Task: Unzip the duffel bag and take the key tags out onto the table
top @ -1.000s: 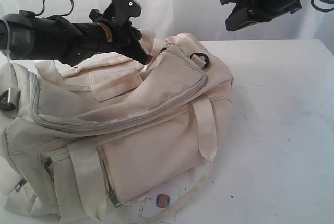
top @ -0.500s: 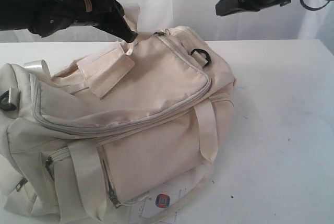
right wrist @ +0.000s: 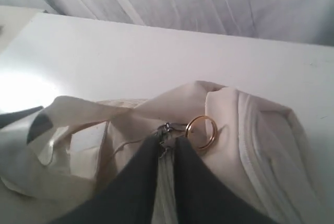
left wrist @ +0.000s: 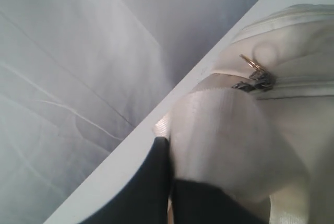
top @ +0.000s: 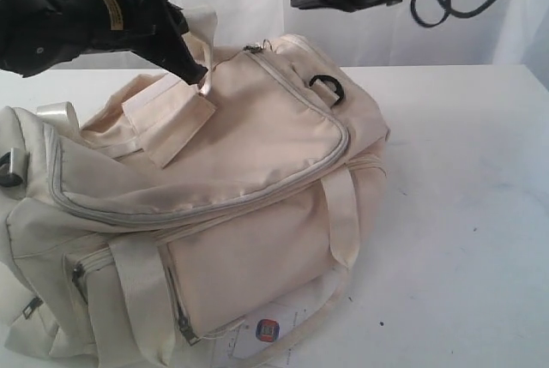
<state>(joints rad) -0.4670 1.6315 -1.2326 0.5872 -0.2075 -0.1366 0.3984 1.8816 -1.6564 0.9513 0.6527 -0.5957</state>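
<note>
The duffel bag (top: 257, 179) lies on the worktop (top: 463, 214) along its near edge toward the left corner, and the frame cuts off its near and left ends. Its grey main zipper looks closed, so the inside is hidden. The left tool (top: 199, 76) is clamped on a shiny strap (top: 208, 63) above the bag's far side. The right tool (right wrist: 168, 148) hangs over the far end, partly out of the exterior view. Its fingers sit close together above a gold ring (right wrist: 201, 131) on the zipper pull, but they do not meet. A paper label (top: 268, 329) peeks from under the bag.
</note>
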